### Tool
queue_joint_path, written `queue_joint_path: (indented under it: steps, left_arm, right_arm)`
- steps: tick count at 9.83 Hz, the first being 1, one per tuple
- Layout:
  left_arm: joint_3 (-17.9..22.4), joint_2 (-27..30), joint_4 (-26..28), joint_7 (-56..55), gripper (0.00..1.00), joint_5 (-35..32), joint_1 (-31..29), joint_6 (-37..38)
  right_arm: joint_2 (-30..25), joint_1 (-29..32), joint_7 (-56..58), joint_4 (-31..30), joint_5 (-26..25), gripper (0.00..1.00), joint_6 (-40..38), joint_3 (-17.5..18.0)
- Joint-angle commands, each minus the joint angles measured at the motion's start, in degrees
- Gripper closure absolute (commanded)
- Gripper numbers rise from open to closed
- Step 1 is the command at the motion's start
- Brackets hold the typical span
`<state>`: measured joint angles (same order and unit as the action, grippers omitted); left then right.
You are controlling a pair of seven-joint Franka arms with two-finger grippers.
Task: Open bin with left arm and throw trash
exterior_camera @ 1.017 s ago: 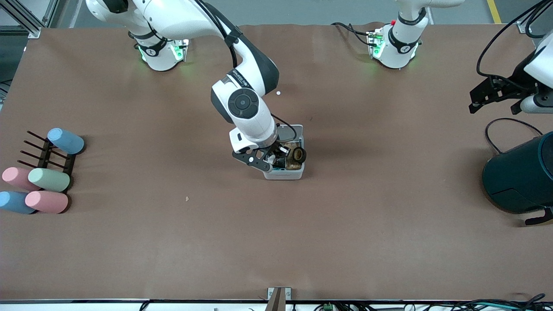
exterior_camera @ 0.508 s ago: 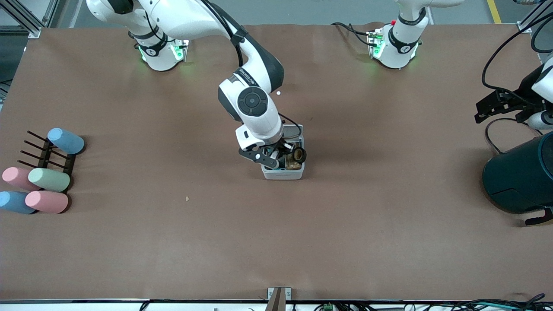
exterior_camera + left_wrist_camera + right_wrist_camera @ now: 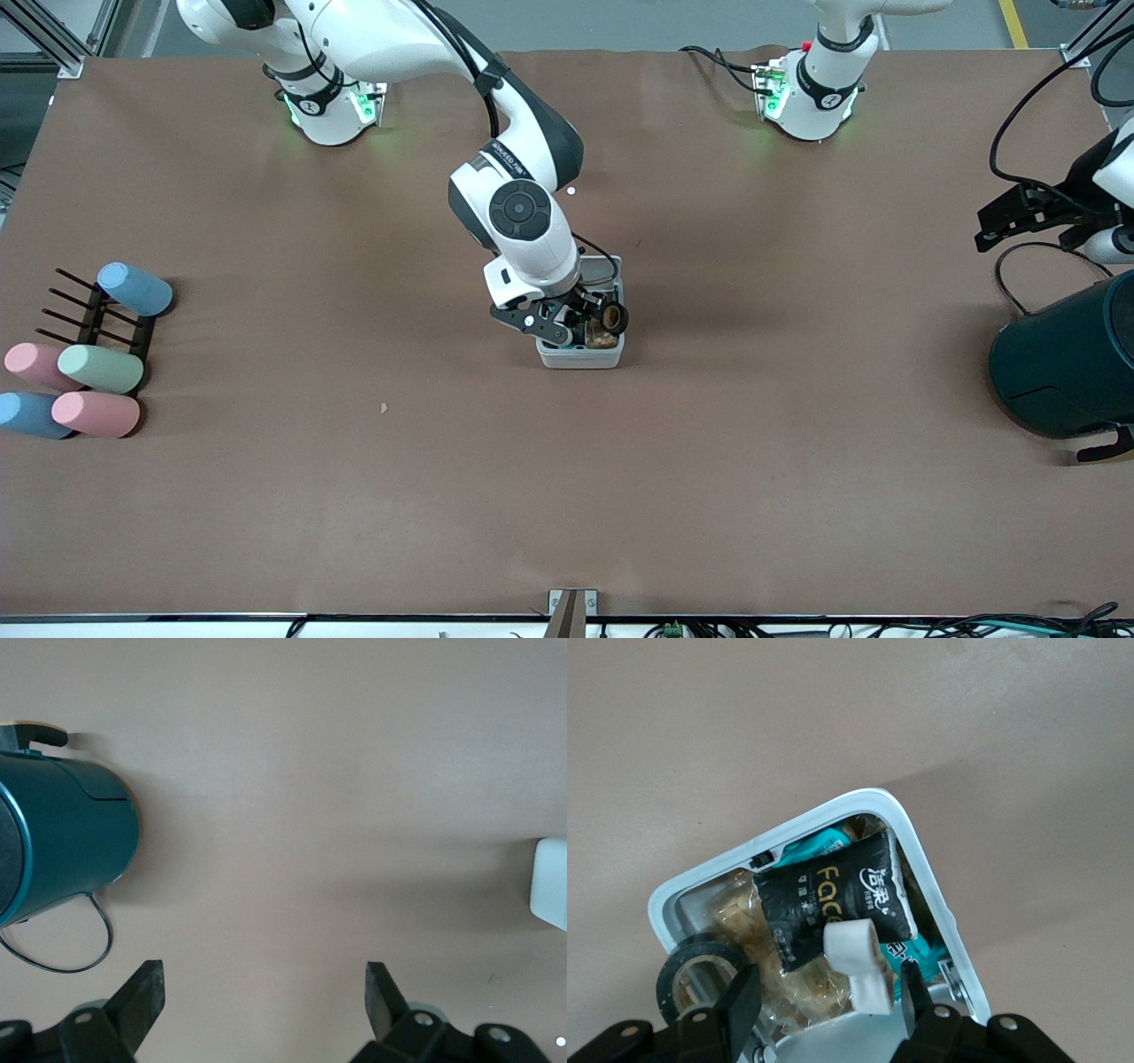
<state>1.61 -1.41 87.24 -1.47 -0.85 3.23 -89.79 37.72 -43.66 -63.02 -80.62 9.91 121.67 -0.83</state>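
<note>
R hand (image 3: pixel 580 326) has eased lower over bin (image 3: pixel 580 356) at mid-desk (image 3: pixel 354 514) since 1 s ago; fingers apart, gripping nothing. Wrapper (image 3: pixel 833 897), strip (image 3: pixel 859 964), tape roll (image 3: pixel 695 979) lie inside: trash looks binned. L hand (image 3: pixel 261 1010), wide, hangs high beside teal cylinder (image 3: pixel 1067 363).

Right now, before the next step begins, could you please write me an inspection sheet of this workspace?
Surface: brown paper-covered table, flat.
Job's things: small white square plastic bin, lid open; inside it a black printed wrapper, a curled white strip and a black tape roll.
Clutter: pastel cups by a dark rack toward the right arm's end; big dark teal cylinder toward the left arm's end; tiny white dot.
Grippers: right gripper open, over the bin; left gripper open, above bare table, waiting.
Cables: black bundle along the table's edge.
Surroundings: grey floor, metal frame.
</note>
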Motion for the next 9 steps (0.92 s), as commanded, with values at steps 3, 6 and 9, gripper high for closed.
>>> queue_joint_path:
  steps: [3,6,9]
  left_arm:
    - [-0.11,-0.7,-1.46,0.85,0.0,-0.47,-2.0,1.28]
    - [-0.2,-0.7,-1.46,-0.03,0.0,-0.56,-1.74,1.28]
    - [-0.12,-0.78,-1.46,-0.03,0.0,-0.56,-1.39,1.19]
  right_arm:
    - [-2.11,2.51,-0.09,1.77,-0.77,0.28,-9.22,-0.93]
    - [-11.24,10.15,0.27,1.87,0.1,0.28,-15.65,-0.66]
    - [-18.18,18.58,8.22,1.87,0.45,0.28,-26.18,-0.49]
